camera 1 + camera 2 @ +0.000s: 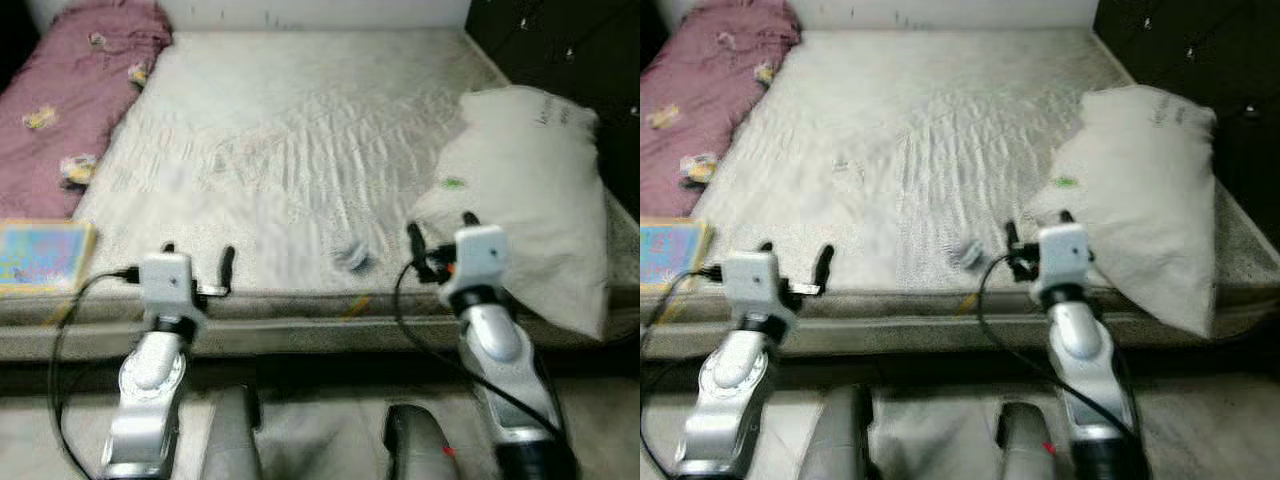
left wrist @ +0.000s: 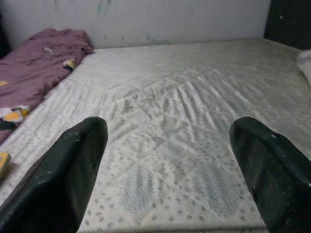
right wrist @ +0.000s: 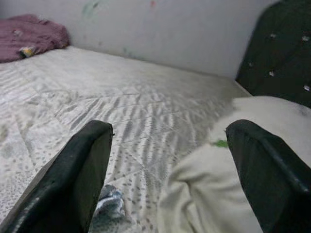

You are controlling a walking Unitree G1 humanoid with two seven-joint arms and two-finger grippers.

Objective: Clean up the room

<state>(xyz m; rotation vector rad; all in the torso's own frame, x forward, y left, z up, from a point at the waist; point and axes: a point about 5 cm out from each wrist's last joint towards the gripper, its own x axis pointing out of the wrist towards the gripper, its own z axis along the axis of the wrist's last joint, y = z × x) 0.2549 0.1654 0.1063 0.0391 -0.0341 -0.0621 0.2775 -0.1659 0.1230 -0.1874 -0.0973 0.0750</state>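
A bare pale mattress lies before me. On its right side rests a white pillow, its near corner hanging over the bed's edge. A small grey crumpled thing lies near the front edge; it also appears low in the right wrist view. My right gripper is open, held over the front edge between the grey thing and the pillow. At the front left my left gripper is open over the mattress edge, with nothing between its fingers.
A maroon blanket is bunched along the bed's left side. A colourful flat book or box lies at the left front corner. A dark padded headboard stands at the right. A pale wall runs behind the bed.
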